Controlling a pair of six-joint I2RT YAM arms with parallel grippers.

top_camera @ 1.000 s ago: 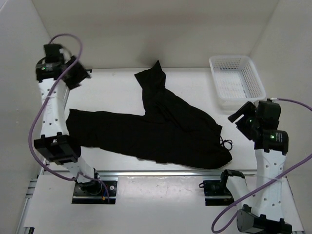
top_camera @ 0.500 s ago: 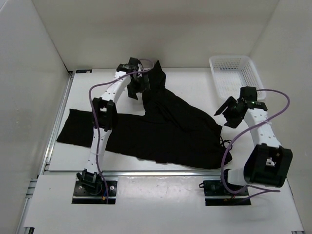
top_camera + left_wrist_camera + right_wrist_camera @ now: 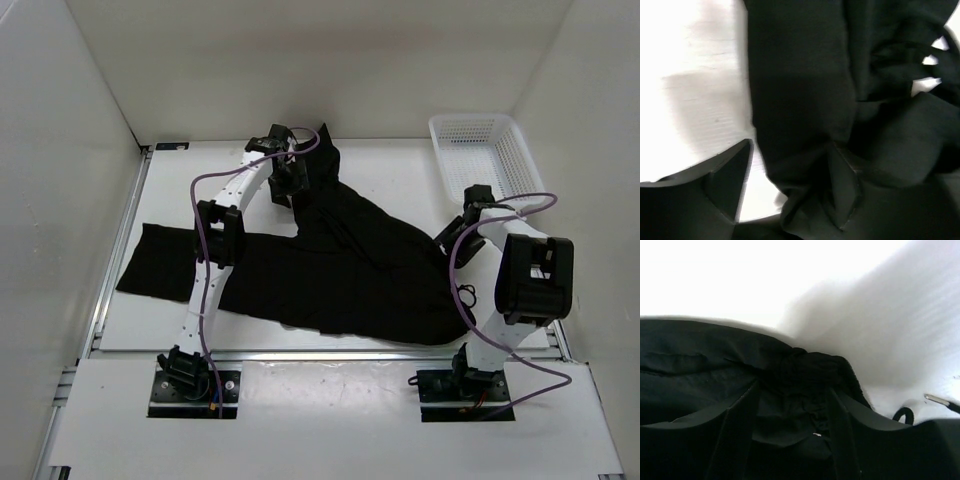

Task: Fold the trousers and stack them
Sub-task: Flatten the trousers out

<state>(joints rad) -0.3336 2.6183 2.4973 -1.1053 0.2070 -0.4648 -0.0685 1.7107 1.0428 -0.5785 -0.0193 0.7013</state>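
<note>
The trousers (image 3: 340,270) are still spread flat on the surface (image 3: 190,190), unmoved, while both arms have been brought in from the sides: the left claw (image 3: 289,180) is set open astride the far leg's side edge, the right claw (image 3: 452,232) parted over the waistband corner. Nothing is gripped yet; a first fold is judged imminent

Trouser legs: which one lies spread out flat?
The leg stretched out to the left lies flat; the other leg runs toward the back, twisted and rumpled.
</note>
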